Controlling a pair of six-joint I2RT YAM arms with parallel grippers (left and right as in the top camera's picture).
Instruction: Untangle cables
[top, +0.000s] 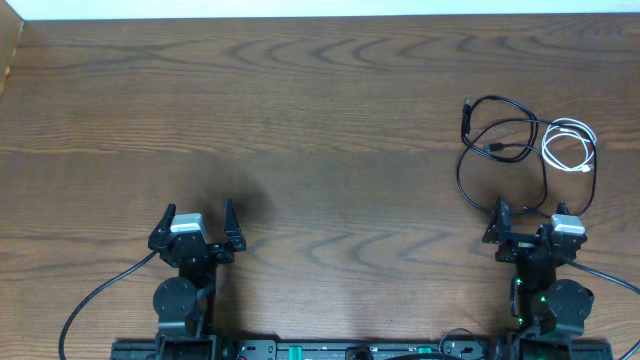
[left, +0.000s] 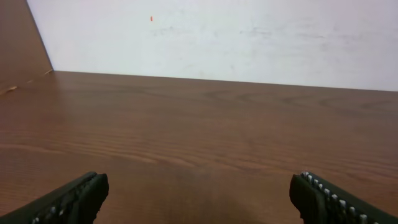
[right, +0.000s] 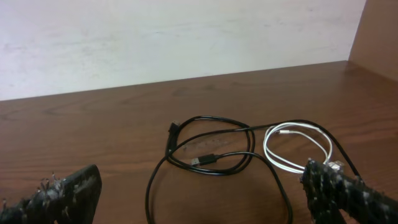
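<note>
A black cable lies in loose loops at the right of the wooden table, overlapping a shorter white cable coiled to its right. In the right wrist view the black cable with its USB plug and the white cable lie just ahead of the fingers. My right gripper is open and empty, just in front of the cables; it also shows in the right wrist view. My left gripper is open and empty at the front left, far from the cables; its fingers frame bare wood in the left wrist view.
The wooden table ends at a white wall at the back. Thicker black arm wires trail from each gripper out to the side.
</note>
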